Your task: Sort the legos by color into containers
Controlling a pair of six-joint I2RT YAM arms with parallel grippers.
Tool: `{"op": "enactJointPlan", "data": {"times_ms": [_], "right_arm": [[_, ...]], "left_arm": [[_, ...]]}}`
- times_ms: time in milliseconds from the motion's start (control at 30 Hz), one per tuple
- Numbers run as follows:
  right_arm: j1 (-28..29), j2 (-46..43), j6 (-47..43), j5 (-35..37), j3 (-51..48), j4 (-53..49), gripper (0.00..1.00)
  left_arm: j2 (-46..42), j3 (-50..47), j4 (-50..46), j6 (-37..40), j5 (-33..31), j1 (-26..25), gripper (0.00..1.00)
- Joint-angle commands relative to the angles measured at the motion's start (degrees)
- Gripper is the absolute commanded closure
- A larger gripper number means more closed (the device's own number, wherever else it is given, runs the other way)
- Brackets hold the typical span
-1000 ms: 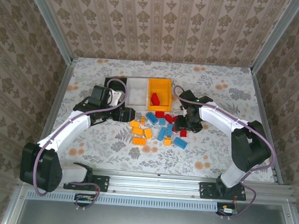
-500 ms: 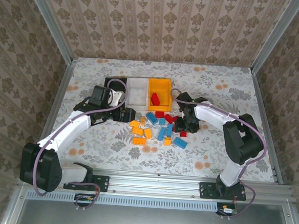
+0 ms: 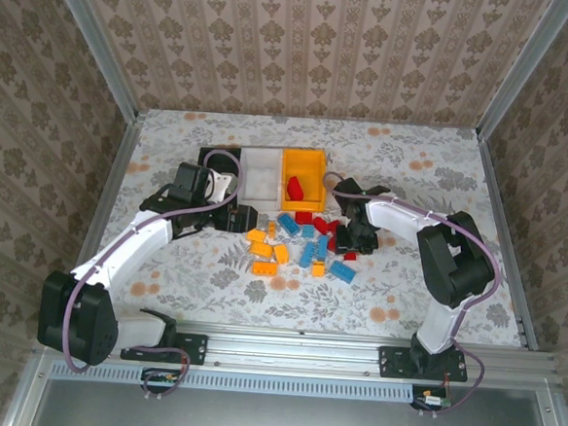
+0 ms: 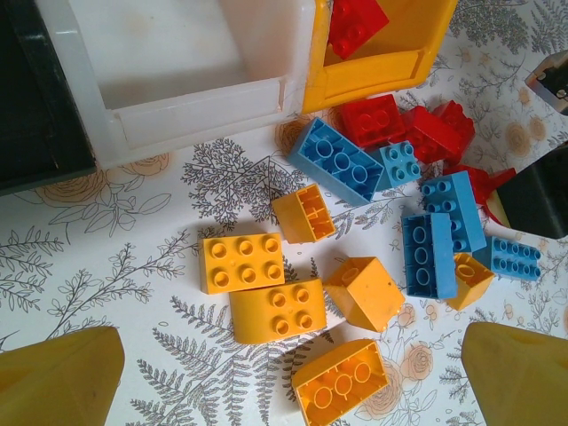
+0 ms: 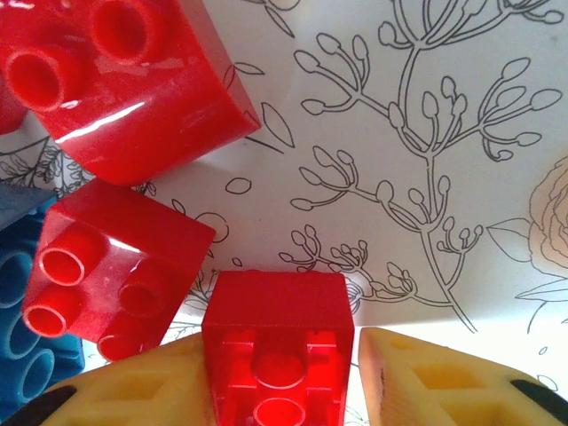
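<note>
Legos (image 3: 301, 242) lay heaped just near of the bins (image 3: 266, 153). Right gripper (image 3: 348, 239) was closing on a red lego (image 5: 275, 328); left gripper (image 3: 237, 218) gaped wide, empty. Pick step; next probably called for lifting it far-left into the orange-yellow bin (image 3: 306, 154).

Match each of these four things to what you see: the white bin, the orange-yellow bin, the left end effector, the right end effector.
1. white bin
2. orange-yellow bin
3. left end effector
4. right end effector

a. red brick between its fingers
b. empty
c. open above orange bricks
d. holds red bricks

Pairs: 1-b, 2-d, 3-c, 4-a
</note>
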Motion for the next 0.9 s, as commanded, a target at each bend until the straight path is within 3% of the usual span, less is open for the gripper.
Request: {"op": "enactJointPlan", "data": {"times_ms": [0,267,467,700,867], "right_arm": [[-0.46,1.94,0.41,2.07,-1.04,0.92,0.59],[-0.64,-0.18,0.44,2.84,-0.83,-0.5,0.69],[-0.72,-4.16,0.16,2.11,2.1,-3.88,0.7],[-0.73,-7.09,-0.02,-5.3,11.24,-5.09,0.7],[-0.64,-2.91,0.91,-11.49,19.17,-4.17,0.7]], "left_arm": [[0.37,-0.41,-0.78,0.09,-0.35,-0.43,0.0],[0.3,-0.4,-0.78,0.0,-0.16,-0.5,0.0],[0.21,-0.4,-0.6,-0.02,-0.02,-0.49,0.0],[0.04,-0.49,-0.42,-0.17,0.16,-0.49,0.0],[0.04,-0.64,-0.32,-0.26,0.18,-0.51,0.0]]}}
